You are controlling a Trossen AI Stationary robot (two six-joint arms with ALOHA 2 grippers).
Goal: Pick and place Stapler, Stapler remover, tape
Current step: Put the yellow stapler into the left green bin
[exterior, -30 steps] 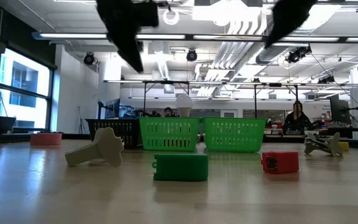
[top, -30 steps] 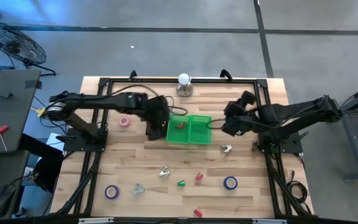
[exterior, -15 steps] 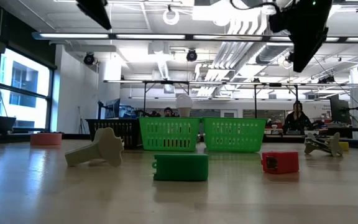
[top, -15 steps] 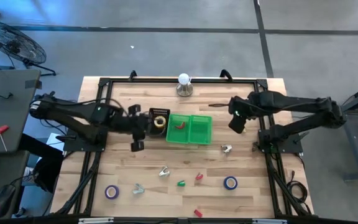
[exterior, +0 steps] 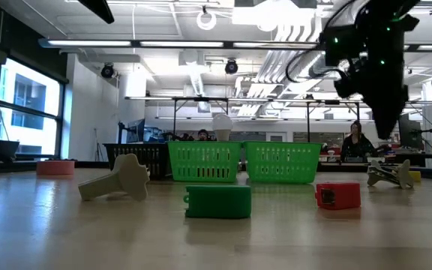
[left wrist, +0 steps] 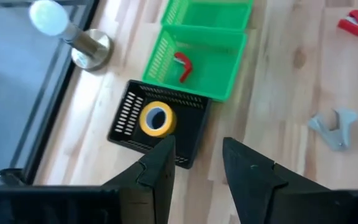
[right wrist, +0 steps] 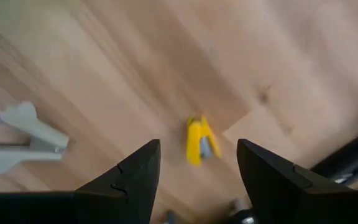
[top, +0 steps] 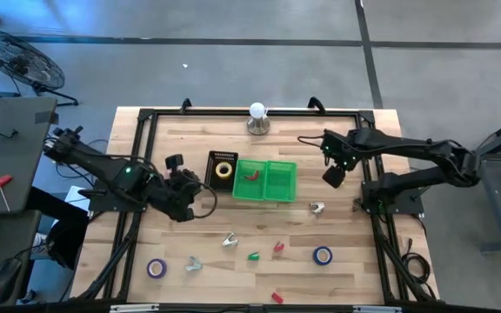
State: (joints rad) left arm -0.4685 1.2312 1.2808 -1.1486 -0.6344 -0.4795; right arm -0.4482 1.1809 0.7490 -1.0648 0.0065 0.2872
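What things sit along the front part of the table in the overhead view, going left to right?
Purple tape roll → grey staple remover → second grey staple remover → green stapler → red stapler → blue tape roll.

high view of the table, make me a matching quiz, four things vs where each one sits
Things:
1. yellow tape
2. red stapler
3. blue tape
4. purple tape

Places:
A. bare wood, near corner on the left arm's side
B. inside the black basket
C. bare wood, near the right arm's side
D. inside the green basket

Pairs: 1-B, 2-D, 3-C, 4-A
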